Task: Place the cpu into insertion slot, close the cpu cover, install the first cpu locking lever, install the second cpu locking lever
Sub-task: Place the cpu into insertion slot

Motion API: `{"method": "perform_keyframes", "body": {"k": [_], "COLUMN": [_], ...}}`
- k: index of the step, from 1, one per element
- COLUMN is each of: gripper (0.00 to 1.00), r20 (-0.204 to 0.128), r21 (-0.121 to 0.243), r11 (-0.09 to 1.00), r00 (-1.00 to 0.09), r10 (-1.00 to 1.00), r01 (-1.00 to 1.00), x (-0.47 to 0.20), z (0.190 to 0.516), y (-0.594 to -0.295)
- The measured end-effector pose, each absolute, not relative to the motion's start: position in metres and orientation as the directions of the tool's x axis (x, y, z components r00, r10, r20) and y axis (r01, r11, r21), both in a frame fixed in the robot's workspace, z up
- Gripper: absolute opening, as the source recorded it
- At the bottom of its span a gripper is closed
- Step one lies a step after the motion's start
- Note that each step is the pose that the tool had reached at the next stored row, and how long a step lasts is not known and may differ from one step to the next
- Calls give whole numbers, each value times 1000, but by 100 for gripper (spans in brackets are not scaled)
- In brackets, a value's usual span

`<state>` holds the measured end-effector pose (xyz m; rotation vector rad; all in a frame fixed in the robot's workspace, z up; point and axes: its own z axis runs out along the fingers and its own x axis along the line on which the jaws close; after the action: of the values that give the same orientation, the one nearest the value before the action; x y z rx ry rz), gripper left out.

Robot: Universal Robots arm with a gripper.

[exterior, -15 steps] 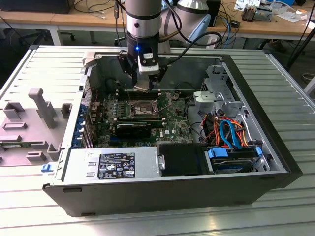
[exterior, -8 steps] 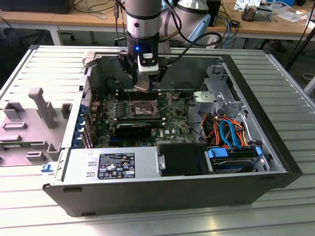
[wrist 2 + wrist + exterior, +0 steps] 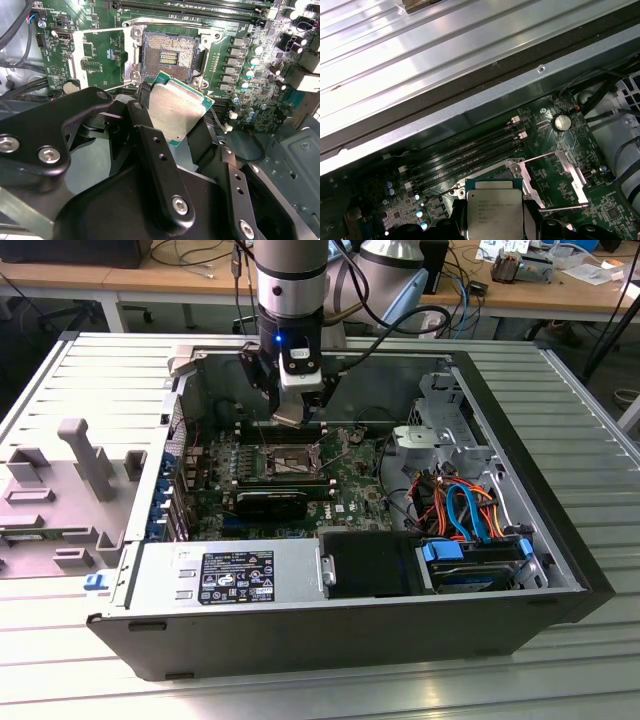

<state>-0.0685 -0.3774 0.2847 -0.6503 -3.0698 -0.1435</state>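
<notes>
Wooden desks [image 3: 120, 285] stand behind the ribbed table [image 3: 560, 400].

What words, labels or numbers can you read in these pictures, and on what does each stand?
No text can be quoted.
cpu: rows of print on its top, too small to read.
power supply label: white print and symbols on black, too small to read.
motherboard: tiny white markings, too small to read.
</notes>
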Motion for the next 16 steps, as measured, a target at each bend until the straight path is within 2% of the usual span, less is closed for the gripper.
{"method": "perform_keyframes", "body": {"k": [16], "gripper": [55], "r20": [19], "r21": [89], "r11": [904], "r00": [-908], "r10": [419], "r01": [419], "x": [-68], "z": [285], "y": [-377]}}
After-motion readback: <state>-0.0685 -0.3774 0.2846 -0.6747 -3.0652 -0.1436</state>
